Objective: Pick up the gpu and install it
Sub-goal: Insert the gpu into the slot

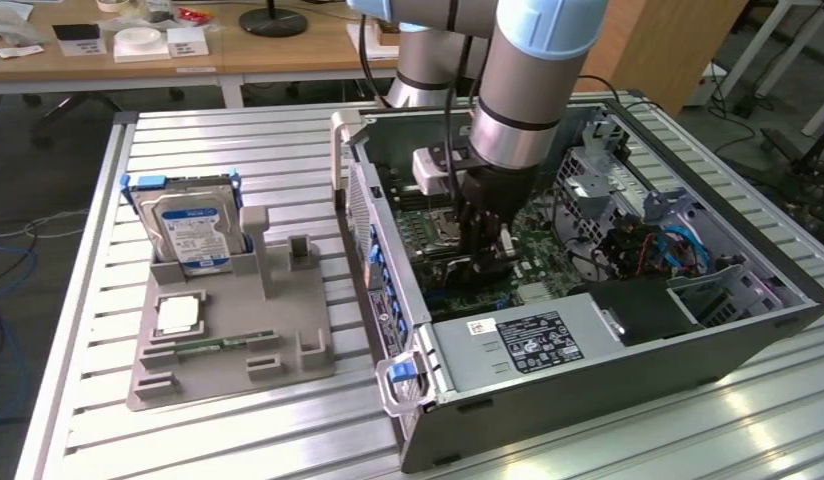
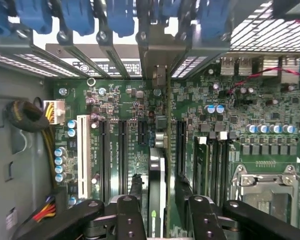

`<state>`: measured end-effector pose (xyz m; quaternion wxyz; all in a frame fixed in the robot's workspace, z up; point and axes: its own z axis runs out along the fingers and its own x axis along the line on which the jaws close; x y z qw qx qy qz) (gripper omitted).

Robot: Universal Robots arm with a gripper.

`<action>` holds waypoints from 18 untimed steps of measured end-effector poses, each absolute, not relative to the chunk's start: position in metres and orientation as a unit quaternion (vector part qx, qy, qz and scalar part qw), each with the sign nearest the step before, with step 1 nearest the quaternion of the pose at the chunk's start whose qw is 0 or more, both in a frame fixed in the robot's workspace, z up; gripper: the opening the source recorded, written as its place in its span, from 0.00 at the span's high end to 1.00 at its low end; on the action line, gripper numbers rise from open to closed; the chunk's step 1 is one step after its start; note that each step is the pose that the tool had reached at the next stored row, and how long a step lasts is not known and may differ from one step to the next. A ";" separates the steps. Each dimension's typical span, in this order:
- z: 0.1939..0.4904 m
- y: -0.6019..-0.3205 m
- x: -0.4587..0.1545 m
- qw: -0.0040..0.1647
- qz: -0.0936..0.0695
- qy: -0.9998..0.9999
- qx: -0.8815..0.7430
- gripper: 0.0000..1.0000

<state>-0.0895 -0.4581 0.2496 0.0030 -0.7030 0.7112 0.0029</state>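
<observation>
I see my arm reaching straight down into the computer case, hand fingers apart, straddling one upright gpu.

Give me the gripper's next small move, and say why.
Probably lift the gripper straight up. Its fingers stand apart on either side of the gpu, which stands on edge in a motherboard slot, so it looks seated and free of the grip.

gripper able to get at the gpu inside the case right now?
Probably yes: the gripper sits directly over the gpu, which stands edge-on over the motherboard, one of the open fingers on either side, nothing between.
</observation>
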 end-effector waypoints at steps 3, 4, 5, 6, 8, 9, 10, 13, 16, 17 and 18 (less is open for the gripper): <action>0.260 -0.458 -0.089 0.003 0.003 0.711 -0.703 0.60; 0.263 -0.458 -0.089 0.003 0.003 0.711 -0.703 0.60; 0.265 -0.458 -0.089 0.003 0.003 0.711 -0.703 0.60; 0.268 -0.458 -0.089 0.003 0.003 0.711 -0.703 0.60; 0.274 -0.458 -0.089 0.003 0.003 0.711 -0.703 0.60; 0.277 -0.458 -0.089 0.003 0.003 0.711 -0.703 0.60; 0.280 -0.458 -0.089 0.003 0.003 0.711 -0.703 0.60; 0.289 -0.458 -0.089 0.003 0.003 0.711 -0.703 0.60; 0.298 -0.458 -0.089 0.003 0.003 0.711 -0.703 0.60; 0.301 -0.458 -0.089 0.003 0.003 0.711 -0.703 0.60; 0.304 -0.458 -0.089 0.003 0.003 0.711 -0.703 0.60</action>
